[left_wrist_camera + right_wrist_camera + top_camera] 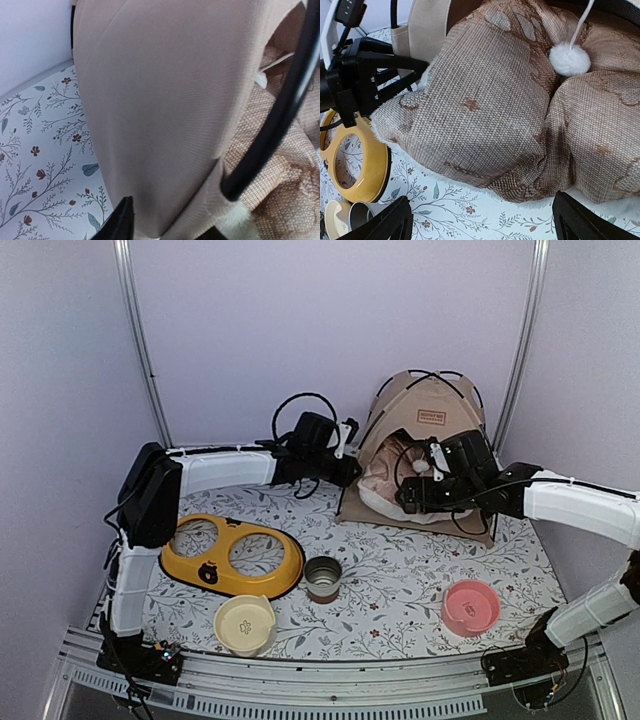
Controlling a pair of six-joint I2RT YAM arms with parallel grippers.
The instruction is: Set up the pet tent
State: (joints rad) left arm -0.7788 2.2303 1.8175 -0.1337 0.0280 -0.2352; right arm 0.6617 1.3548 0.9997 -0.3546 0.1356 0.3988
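- The pet tent [425,405] stands upright at the back right of the surface [400,565], tight against the rear wall, with its opening facing the arms.
- It's tan fabric and looks smooth. Thin black poles [441,374] cross over the peak, and there's a small brown label patch [431,417] above the door.
- A white pom-pom [569,59] hangs on its string in the doorway, right in front of the cushion [485,110].
- That pinkish woven cushion is folded and bulges at the door, resting on the tent's base.
- My left pincer [166,227] is at the tent's left door edge. Its fingers are drawn in with the fabric hem between them, so I read it as pinching the tent.
- My right pincer [485,217] hovers low in front of the cushion, spread wide, with nothing between its fingers.
- Room-wise, the tent's back and right side are close to the wall and the slanted metal rail [522,335].
- In front there's a bare floral strip, then the yellow double feeder [232,558], metal cup [323,577], cream bowl [245,624] and pink bowl [471,606] nearer the arms.
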